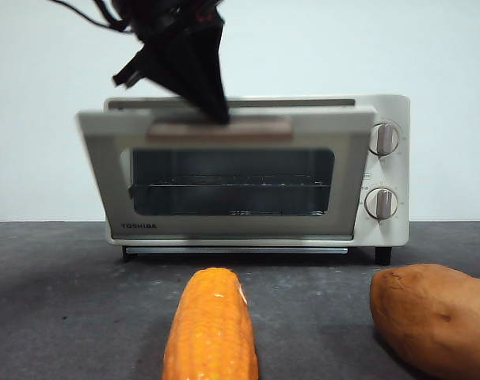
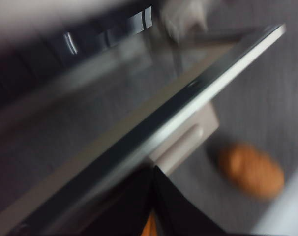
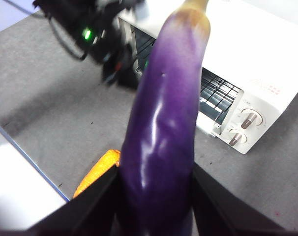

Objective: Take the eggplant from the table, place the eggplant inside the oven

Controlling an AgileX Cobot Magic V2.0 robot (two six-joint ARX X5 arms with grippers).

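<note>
The eggplant point(image 3: 163, 128), long and glossy purple, stands up between the black jaws of my right gripper point(image 3: 156, 189), which is shut on it and held high above the table point(image 3: 50, 108); neither shows in the front view. The cream oven point(image 1: 386, 103) stands at the back, and its glass door point(image 1: 224, 182) is tilted partly open. My left gripper point(image 1: 216, 115) comes down from above and its tip touches the beige handle point(image 1: 256, 131) at the door's top edge. In the blurred left wrist view its jaws point(image 2: 154, 201) lie together beside the door's edge point(image 2: 198, 88).
An orange-yellow corn cob point(image 1: 211, 328) lies in front of the oven, near the camera. A brown sweet potato point(image 1: 434, 317) lies at the front right. The oven's wire rack point(image 1: 228, 190) shows through the glass. Two knobs point(image 1: 382, 170) sit on its right side.
</note>
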